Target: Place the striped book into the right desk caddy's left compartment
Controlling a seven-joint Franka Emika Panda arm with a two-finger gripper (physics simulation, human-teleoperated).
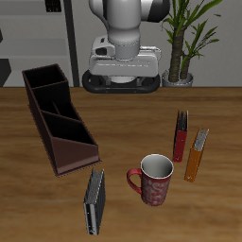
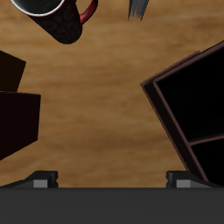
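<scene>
The striped book (image 1: 94, 202) stands upright near the table's front edge, beside the mug; its corner shows in the wrist view (image 2: 140, 9). The right desk caddy (image 1: 59, 118) is a long maroon-brown open box with dividers, standing farther back than the book; part of it shows in the wrist view (image 2: 188, 114). My gripper (image 1: 121, 52) hangs high over the back of the table, far from both. In the wrist view the gripper (image 2: 112, 178) is open and empty, its fingertips (image 2: 39, 178) wide apart.
A red-patterned mug (image 1: 152, 179) stands beside the book; it also shows in the wrist view (image 2: 57, 22). A slim red object (image 1: 180, 135) and a slim orange object (image 1: 197, 154) lie beyond the mug. A potted plant (image 1: 186, 43) stands at the back.
</scene>
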